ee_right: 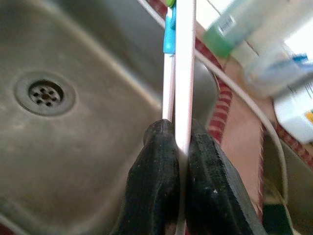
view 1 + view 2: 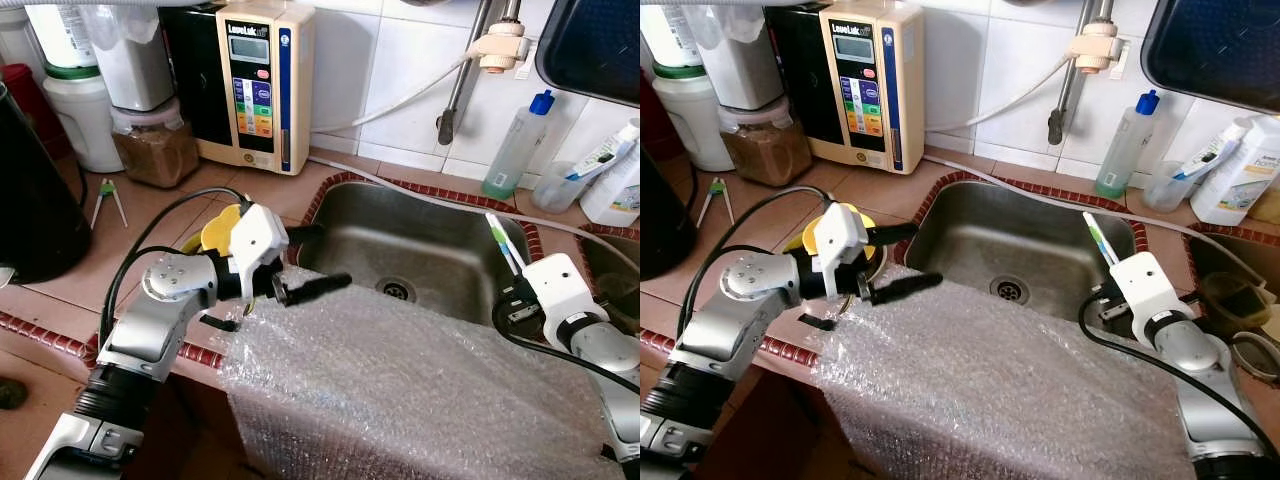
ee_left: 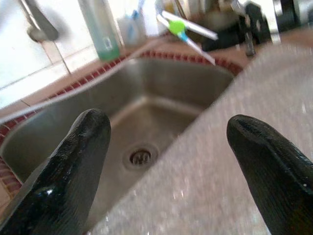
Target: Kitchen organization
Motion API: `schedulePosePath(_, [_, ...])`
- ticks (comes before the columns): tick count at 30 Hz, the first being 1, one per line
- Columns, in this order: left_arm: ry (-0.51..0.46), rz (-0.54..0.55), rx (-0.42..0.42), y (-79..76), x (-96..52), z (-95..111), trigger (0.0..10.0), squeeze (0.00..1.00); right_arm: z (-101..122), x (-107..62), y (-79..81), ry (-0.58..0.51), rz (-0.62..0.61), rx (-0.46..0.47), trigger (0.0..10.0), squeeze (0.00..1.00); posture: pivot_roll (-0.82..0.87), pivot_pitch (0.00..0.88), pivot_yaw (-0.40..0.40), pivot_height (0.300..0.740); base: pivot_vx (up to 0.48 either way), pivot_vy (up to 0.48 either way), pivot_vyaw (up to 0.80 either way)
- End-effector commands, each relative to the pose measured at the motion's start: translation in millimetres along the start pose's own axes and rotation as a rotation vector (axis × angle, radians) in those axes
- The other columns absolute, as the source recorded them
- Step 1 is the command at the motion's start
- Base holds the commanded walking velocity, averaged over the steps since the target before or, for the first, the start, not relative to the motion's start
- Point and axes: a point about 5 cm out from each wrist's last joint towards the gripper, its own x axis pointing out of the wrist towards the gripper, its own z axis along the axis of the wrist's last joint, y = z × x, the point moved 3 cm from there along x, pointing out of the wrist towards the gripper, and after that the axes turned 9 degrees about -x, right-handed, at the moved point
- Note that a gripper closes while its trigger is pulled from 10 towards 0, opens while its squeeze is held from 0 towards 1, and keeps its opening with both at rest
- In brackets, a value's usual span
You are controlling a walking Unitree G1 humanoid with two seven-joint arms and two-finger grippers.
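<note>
A pair of joined training chopsticks is sticking up out of the right gripper (image 1: pixel 180 147), whose two black fingers are pinching it low down, above the right-hand rim of the sink (image 2: pixel 400 250). Its green and blue joined end is pointing up and back towards the tiled wall, to the left of the green bottle that is standing on the bench (image 2: pixel 150 215).

The left gripper (image 2: pixel 300 262) is hovering with its fingers spread wide and holding nothing, just over the left edge of the bubble wrap (image 2: pixel 420 390) that is draped across the front of the sink.

Judging by the task, the step in hand is probably putting the chopsticks down, most likely in the sink. To do it well, the right arm should be keeping the pinch firm, since the sticks are thin and smooth and could swivel between the pads. The long free end should be kept clear of the white hose (image 2: pixel 440 200) running along the back rim as the arm lowers into the sink. The chopsticks should be lowered right into the sink rather than pushed against the rim. The left arm should be staying clear of the wrap.
</note>
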Motion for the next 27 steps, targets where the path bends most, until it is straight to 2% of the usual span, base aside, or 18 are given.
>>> schedulePosePath(1, [0.030,-0.019,0.041,0.1,1.2,2,10.0,1.00,-7,1.3,-3.0,0.045,-0.023,0.003,10.0,0.00,0.04,0.000,-0.004,0.740,0.000,0.000,0.00])
schedulePosePath(6, [0.073,0.025,0.040,7.9,0.1,-1,10.0,1.00,-17,1.8,-7.5,0.101,-0.086,-0.021,10.0,0.00,0.04,0.000,0.002,0.740,0.000,0.000,0.00])
schedulePosePath(9, [0.106,0.059,0.047,12.9,-1.1,-5,10.0,1.00,-20,1.6,-6.9,0.117,-0.094,0.017,10.0,0.00,0.04,0.000,0.003,0.740,0.000,0.000,0.00])
schedulePosePath(10, [0.112,0.063,0.044,13.7,-1.2,-6,10.0,1.00,-21,1.3,-5.3,0.116,-0.085,0.057,10.0,1.00,0.04,0.000,0.003,0.740,0.000,0.000,0.00])
schedulePosePath(13, [0.121,0.061,0.042,14.7,-1.1,-7,10.0,1.00,-24,1.4,-3.4,0.128,-0.084,0.102,10.0,1.00,0.05,0.000,0.001,0.740,0.000,0.000,0.00])
schedulePosePath(19, [0.135,0.063,0.049,15.4,-0.3,-8,10.0,1.00,-21,3.5,-3.2,0.121,-0.098,0.075,10.0,1.00,0.05,0.000,0.001,0.740,0.000,0.000,0.00])
schedulePosePath(21, [0.136,0.069,0.051,16.2,0.2,-8,10.0,1.00,-15,5.0,-0.3,0.088,-0.075,0.065,10.0,1.00,0.05,0.000,0.001,0.740,0.000,0.000,0.00])
schedulePosePath(23, [0.121,0.087,0.056,18.3,0.8,-6,10.0,1.00,-11,5.3,1.8,0.077,-0.074,0.016,10.0,1.00,0.05,0.000,0.002,0.740,0.000,0.000,0.00])
schedulePosePath(24, [0.108,0.119,0.056,22.4,1.3,-4,10.0,1.00,-7,5.2,3.3,0.063,-0.073,0.005,10.0,1.00,0.05,0.000,0.002,0.740,0.000,0.000,0.00])
schedulePosePath(25, [0.080,0.178,0.056,30.3,1.9,0,10.0,1.00,2,4.6,6.2,0.021,-0.061,0.038,10.0,1.00,0.05,0.000,0.000,0.740,0.000,0.000,0.00])
schedulePosePath(26, [0.080,0.178,0.056,30.3,1.9,0,10.0,1.00,2,4.6,6.2,0.021,-0.061,0.038,10.0,1.00,0.05,0.000,0.000,0.740,0.000,0.000,0.00])
schedulePosePath(27, [0.054,0.230,0.065,37.1,1.9,5,10.0,1.00,12,3.4,7.5,-0.030,-0.051,0.098,10.0,1.00,0.05,0.000,0.000,0.740,0.000,0.000,0.00])
